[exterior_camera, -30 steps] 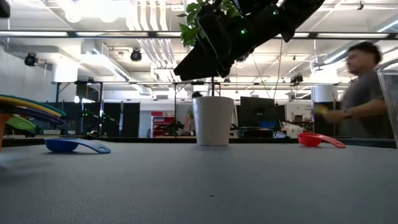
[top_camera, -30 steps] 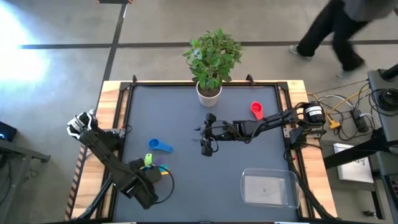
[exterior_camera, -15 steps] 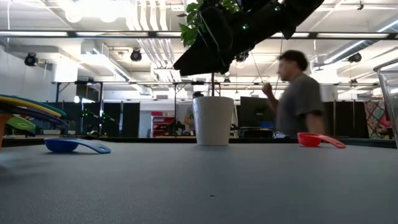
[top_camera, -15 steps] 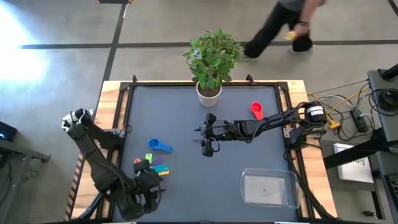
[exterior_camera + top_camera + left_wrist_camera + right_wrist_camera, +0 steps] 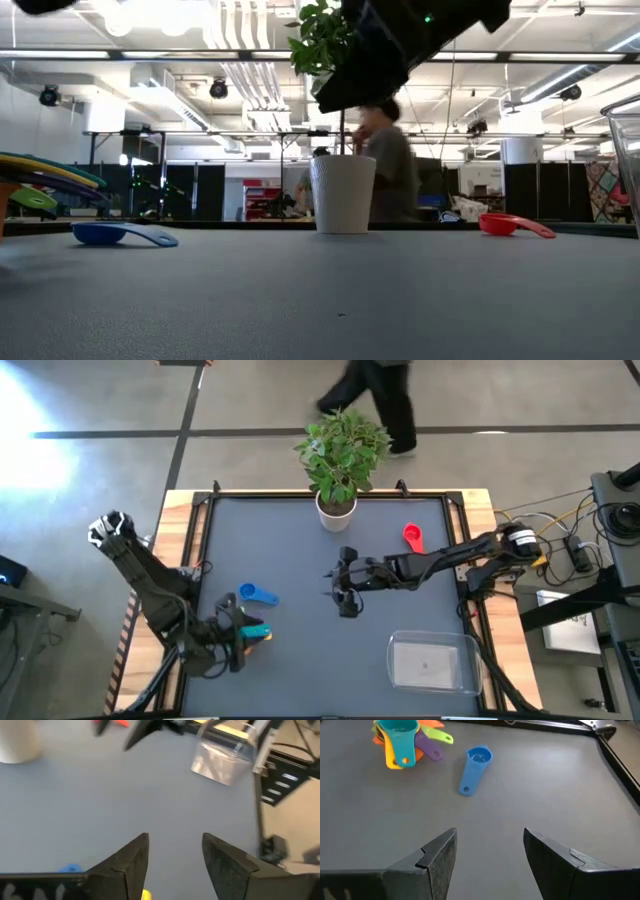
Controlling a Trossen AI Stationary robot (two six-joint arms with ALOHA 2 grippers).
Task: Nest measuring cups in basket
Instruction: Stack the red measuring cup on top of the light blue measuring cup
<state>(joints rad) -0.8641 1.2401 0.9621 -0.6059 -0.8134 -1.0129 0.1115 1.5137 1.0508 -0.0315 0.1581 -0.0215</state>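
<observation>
We hold our left gripper (image 5: 237,643) raised at the near left of the counter (image 5: 300,550), just beside the nested stack of cups (image 5: 402,742); its jaws stand open and empty, as the left wrist view shows. Our right gripper (image 5: 345,592) hangs above the middle of the counter, jaws likewise apart with nothing between them.

The stack shows teal on top with orange, yellow, purple and green handles fanned beneath. The blue cup (image 5: 258,594) lies alone just beyond the stack, and the red cup (image 5: 412,538) sits far off near the white plant pot (image 5: 336,512). The basket (image 5: 432,663) waits at the near right, well apart from every cup, with no cups in it.

We judge the risks thus: our left arm crowds the stack, so a careless swing could scatter the nested cups. The flat handles give a thin hold, and a cup may twist or slip. Carrying across, our two arms could meet mid-counter. A person (image 5: 375,400) walks past beyond the plant.
</observation>
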